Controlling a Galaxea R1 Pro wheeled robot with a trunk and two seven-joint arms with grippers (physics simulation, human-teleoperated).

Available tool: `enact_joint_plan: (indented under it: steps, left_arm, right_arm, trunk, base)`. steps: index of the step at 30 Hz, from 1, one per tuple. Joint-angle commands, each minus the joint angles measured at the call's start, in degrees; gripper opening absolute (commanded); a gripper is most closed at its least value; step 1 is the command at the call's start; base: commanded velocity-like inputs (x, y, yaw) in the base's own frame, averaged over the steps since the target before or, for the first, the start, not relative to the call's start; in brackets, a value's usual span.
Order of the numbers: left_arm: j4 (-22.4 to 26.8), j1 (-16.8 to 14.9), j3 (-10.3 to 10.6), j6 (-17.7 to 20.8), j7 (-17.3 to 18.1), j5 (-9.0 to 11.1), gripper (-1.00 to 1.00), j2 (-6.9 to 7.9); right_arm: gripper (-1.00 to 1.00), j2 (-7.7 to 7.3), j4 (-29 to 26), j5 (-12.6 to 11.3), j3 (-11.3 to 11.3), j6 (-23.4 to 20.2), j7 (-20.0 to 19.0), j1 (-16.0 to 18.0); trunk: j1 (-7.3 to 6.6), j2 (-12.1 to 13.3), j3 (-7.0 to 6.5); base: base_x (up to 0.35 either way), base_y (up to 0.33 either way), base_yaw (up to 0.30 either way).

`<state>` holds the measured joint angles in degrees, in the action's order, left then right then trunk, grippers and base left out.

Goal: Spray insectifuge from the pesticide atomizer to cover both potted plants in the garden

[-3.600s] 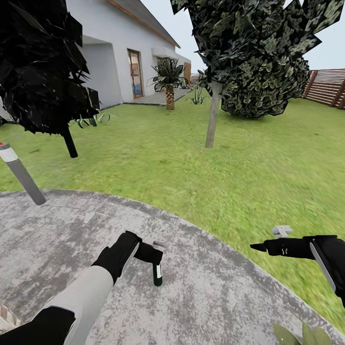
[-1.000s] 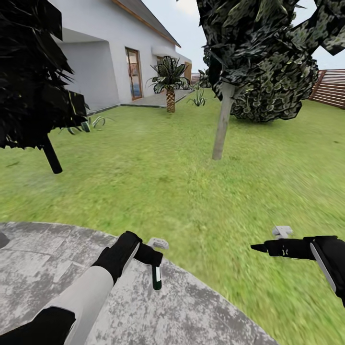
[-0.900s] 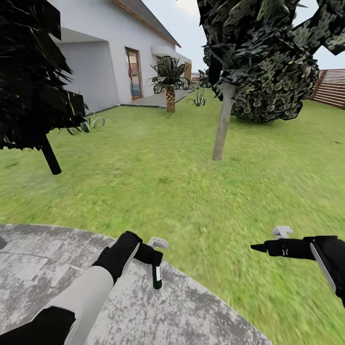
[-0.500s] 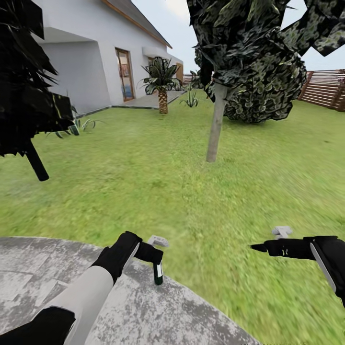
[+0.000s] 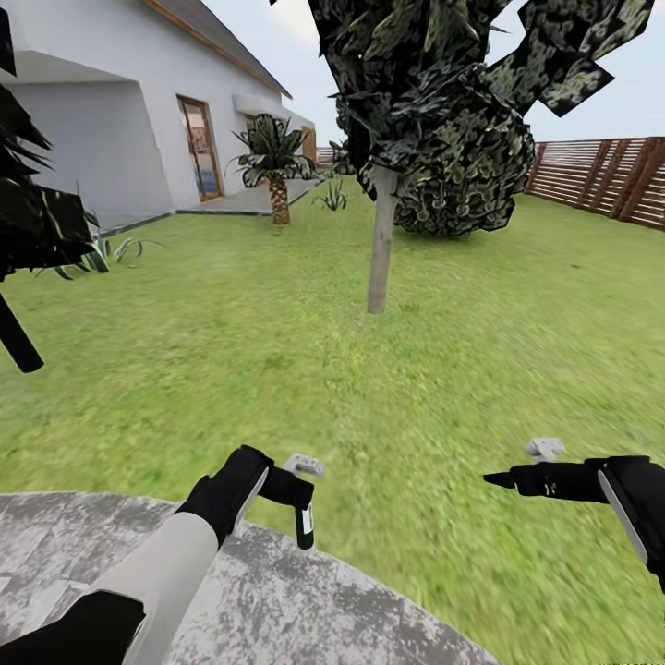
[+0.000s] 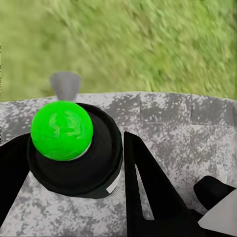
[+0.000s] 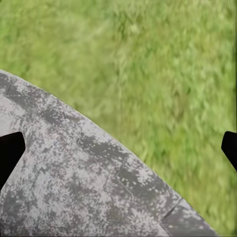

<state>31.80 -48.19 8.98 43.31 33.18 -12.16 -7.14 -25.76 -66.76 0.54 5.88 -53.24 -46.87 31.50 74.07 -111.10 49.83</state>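
Note:
The pesticide atomizer (image 5: 304,525), a slim dark green bottle with a white label band, hangs upright over the edge of the grey patio (image 5: 277,600). My left gripper (image 5: 294,496) is shut on it. In the left wrist view its bright green cap (image 6: 61,129) tops the dark body, with a black finger (image 6: 148,187) pressed against each side. My right gripper (image 5: 503,478) is held out over the lawn (image 5: 277,351), open with nothing in it. Its fingertips (image 7: 10,153) sit far apart in the right wrist view. The potted plants are out of view.
A thin grey tree trunk (image 5: 379,240) stands mid-lawn ahead, with a dark round bush (image 5: 453,175) behind it. A white house (image 5: 111,120), a palm (image 5: 274,162) and an agave (image 5: 102,254) lie far left. A brown slatted fence (image 5: 600,175) runs along the right. A dark tree trunk (image 5: 17,337) leans at the left edge.
The whole view has swung to the right, so the camera has moved: trees and house slid left, more fence shows, less patio shows. Both arms keep their pose and the left grip holds.

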Motion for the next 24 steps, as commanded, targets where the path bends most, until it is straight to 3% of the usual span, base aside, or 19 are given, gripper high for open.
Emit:
enact_joint_plan:
  steps: [1,11,24]
  left_arm:
    - [0.1,0.0,0.0,0.1,0.5,-0.6,-1.00,0.01]
    - [0.1,0.0,0.0,0.1,0.5,-0.6,-1.00,0.02]
    - [0.1,0.0,0.1,0.1,0.5,-0.6,-1.00,0.02]
  right_arm:
    - [1.00,0.01,0.0,0.1,0.0,-0.4,-0.2,0.1]
    - [1.00,0.01,0.0,0.1,0.1,-0.4,-0.2,0.1]
    - [1.00,0.03,0.0,0.1,0.1,-0.4,-0.2,0.1]
  trunk:
    - [0.02,0.0,0.00]
    - [0.02,0.0,-0.59]
    - [0.02,0.0,-1.43]
  base:
    - [0.226,0.196,-0.237]
    - [0.236,0.189,-0.218]
    - [0.021,0.009,-0.206]
